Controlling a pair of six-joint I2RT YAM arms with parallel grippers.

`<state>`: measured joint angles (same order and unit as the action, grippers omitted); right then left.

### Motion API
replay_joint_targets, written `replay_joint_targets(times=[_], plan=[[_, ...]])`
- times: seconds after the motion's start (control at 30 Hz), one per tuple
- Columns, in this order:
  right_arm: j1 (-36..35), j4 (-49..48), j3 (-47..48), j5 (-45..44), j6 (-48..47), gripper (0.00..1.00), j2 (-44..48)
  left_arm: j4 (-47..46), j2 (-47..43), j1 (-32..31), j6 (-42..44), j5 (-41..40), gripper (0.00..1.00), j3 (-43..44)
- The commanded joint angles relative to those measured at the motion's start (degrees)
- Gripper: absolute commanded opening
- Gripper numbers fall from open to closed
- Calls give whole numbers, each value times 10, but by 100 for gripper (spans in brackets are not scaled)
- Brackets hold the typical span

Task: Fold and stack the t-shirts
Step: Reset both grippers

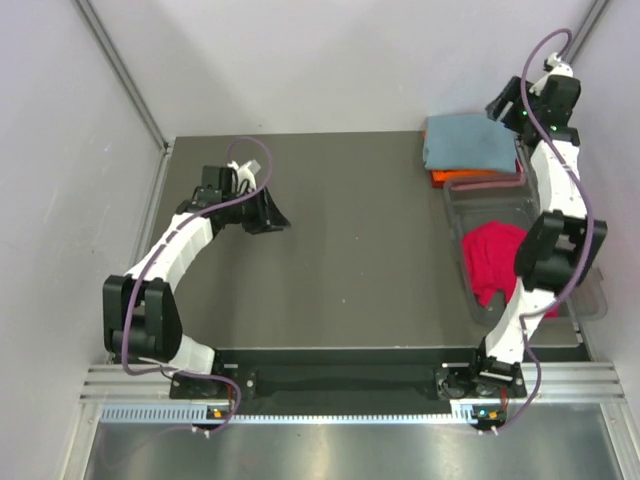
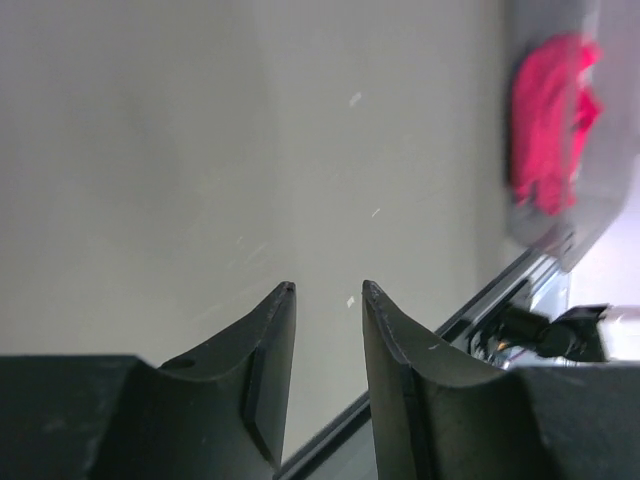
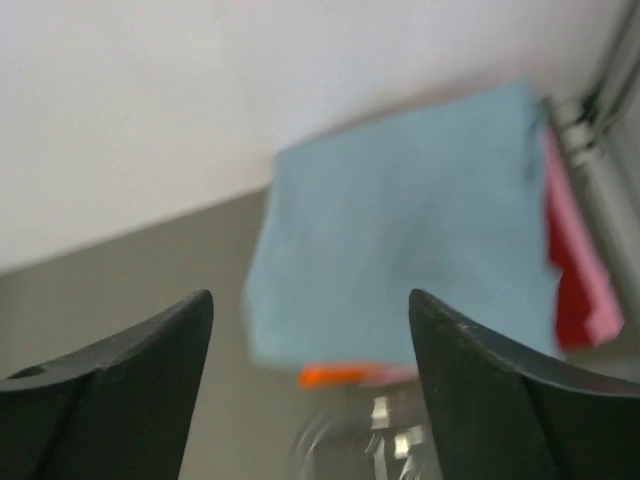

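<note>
Cotton looking soft, light, floppy: red tee [image 1: 497, 262] is lying crumpled in the tub [image 1: 482, 205], grey-blue tee [image 3: 400, 260] on orange tee [image 3: 335, 375] just beyond it. I'm holding right pincer [image 3: 310, 297] wide apart, left pincer [image 2: 328, 288] slightly apart; pinching a raised fold suits.

- This was a robot lab test cell: 2 arms [image 1: 178, 245] bolted to an aluminium rail [image 1: 350, 383].
- Plain white panels [image 1: 330, 60] and metal struts [image 1: 125, 77] enclosed a dark table [image 1: 360, 260].
</note>
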<state>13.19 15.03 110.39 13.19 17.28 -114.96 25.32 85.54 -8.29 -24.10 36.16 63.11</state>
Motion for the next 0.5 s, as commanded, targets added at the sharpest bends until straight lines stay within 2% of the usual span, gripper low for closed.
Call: replay_joint_targets(times=[0.0,0.07,0.1,0.2,0.27,0.3,0.33,0.37,0.47], plan=[[-67,89,-102,17,37,81,167,-109,-61,2,-39,30,38,23],[-102,122,-172,1,22,99,251,-130,-80,2,-41,16,39,32],[-140,153,-192,-8,20,100,278,-132,-87,2,-38,13,39,38],[-211,164,-294,1,34,100,389,-117,-109,2,-30,10,42,62],[-235,160,-365,10,55,100,473,-109,-134,2,-24,10,55,73],[-246,157,-385,15,61,100,498,-109,-143,2,-23,8,72,68],[-249,156,-403,14,72,100,522,-110,-152,2,-24,8,83,63],[-250,154,-438,19,95,100,566,-110,-162,2,-21,8,99,59],[-249,176,-475,13,102,100,628,-89,-208,2,-10,3,99,43]])
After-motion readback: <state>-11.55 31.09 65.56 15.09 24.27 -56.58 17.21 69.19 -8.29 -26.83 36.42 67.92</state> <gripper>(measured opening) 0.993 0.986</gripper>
